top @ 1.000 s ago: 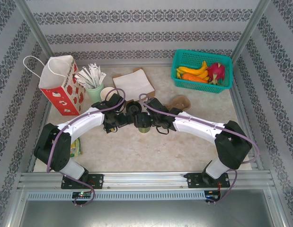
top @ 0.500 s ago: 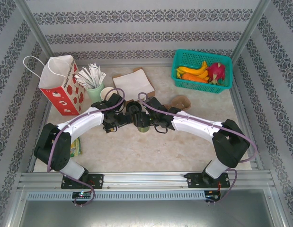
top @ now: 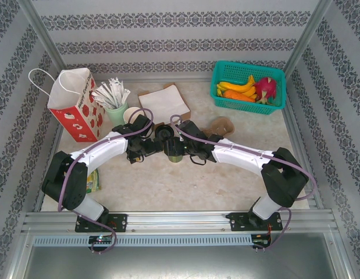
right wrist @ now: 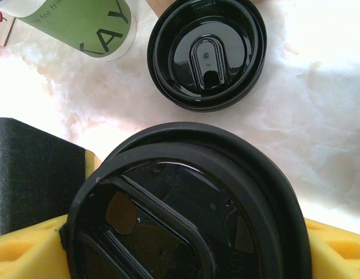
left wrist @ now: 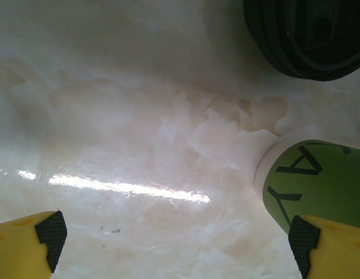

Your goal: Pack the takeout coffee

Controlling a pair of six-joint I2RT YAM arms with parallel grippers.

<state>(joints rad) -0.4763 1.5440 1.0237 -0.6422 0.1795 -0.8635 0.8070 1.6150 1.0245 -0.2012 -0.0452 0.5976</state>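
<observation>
The takeout coffee (top: pixel 175 152) could be crushed, or its lid (right wrist: pixel 191 197) popped, if the paper wall were squeezed too hard; a lift could also be fouled by the left hand (left wrist: pixel 177 247), spread wide apart near it. It was set upright at the middle of the tabletop (top: pixel 180 186), flanked by the fingers of the right hand (right wrist: pixel 185 253); whether it was clamped could not be told.

Right gripper (right wrist: pixel 185 256) now tighter around takeout coffee (right wrist: pixel 191 203).

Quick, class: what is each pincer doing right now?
Left pincer: open, holding nothing.
Right pincer: around the lidded coffee cup; whether it grips cannot be told.
</observation>
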